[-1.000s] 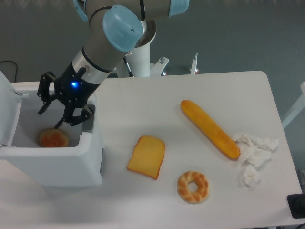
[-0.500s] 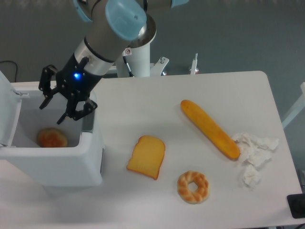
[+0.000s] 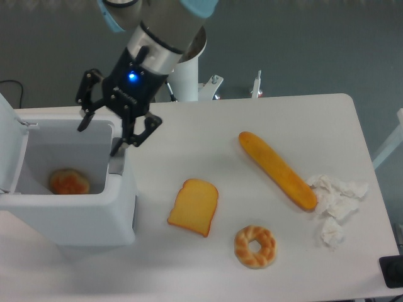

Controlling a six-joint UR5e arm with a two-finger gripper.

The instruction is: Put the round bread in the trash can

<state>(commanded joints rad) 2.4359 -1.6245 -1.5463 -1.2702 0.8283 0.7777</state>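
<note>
The round bread (image 3: 69, 182), a small orange-topped bun, lies on the floor of the open white trash can (image 3: 75, 220) at the left of the table. Its lid (image 3: 7, 145) stands raised at the far left. My gripper (image 3: 101, 138) hangs open above the can's right rim, up and to the right of the bun, with nothing between its fingers. A blue light glows on its wrist.
On the white table lie a square toast slice (image 3: 194, 206), a ring-shaped twisted bread (image 3: 255, 246), a long baguette (image 3: 277, 170) and crumpled white paper (image 3: 335, 201) at the right. The robot's base post (image 3: 186, 78) stands at the table's back edge.
The open gripper has risen out of the trash can and moved up and to the right, over the can's right rim. The bun stays inside the can.
</note>
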